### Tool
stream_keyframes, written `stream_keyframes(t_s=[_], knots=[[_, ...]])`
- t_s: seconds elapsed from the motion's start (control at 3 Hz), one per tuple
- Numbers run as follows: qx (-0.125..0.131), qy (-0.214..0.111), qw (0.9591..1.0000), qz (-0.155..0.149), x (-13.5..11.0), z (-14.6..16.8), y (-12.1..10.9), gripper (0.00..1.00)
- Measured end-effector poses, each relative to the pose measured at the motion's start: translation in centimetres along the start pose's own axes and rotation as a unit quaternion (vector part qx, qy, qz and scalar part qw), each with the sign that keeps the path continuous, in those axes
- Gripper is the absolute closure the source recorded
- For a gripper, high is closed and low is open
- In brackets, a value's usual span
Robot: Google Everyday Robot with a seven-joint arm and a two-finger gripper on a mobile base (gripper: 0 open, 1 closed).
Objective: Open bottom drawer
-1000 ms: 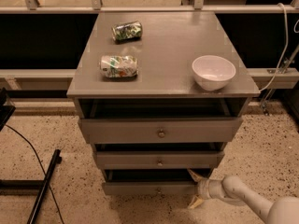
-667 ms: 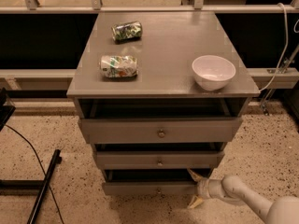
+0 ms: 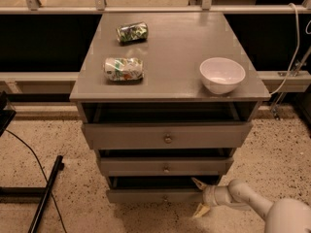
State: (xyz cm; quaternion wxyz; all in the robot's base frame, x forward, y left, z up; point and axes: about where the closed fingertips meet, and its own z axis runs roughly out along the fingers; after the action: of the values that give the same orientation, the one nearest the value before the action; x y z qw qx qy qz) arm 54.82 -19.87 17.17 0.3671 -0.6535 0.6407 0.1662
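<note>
The grey cabinet (image 3: 170, 76) has three drawer fronts. The bottom drawer (image 3: 153, 195) is the lowest and narrowest front, with a small round knob (image 3: 165, 197) at its centre. It stands out a little, with a dark gap above it. My gripper (image 3: 199, 196) is at the drawer's right end, low and to the right of the knob. Its two pale fingers are spread, one fingertip (image 3: 197, 182) above the front's top edge and one (image 3: 200, 210) below it. They hold nothing.
A white bowl (image 3: 222, 74) and two crushed cans (image 3: 124, 68) (image 3: 131, 32) lie on the cabinet top. The middle drawer (image 3: 165, 167) and top drawer (image 3: 166, 136) also stand slightly out. A black cable and bar (image 3: 46, 193) lie on the speckled floor at left.
</note>
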Motion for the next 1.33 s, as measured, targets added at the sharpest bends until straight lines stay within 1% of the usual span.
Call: stream_keyframes(t_s=[0.33,0.67,1.0,1.33], knots=[[-0.033,-0.006,0.9993,0.014,0.0,1.0,0.9,0.0],[-0.042,-0.017,0.9989,0.011,-0.8,1.0,1.1,0.16],[-0.059,-0.041,0.9973,-0.012,-3.1,0.4,1.7,0.39],[-0.066,-0.068,0.9948,-0.038,-5.4,-0.6,2.2,0.63]])
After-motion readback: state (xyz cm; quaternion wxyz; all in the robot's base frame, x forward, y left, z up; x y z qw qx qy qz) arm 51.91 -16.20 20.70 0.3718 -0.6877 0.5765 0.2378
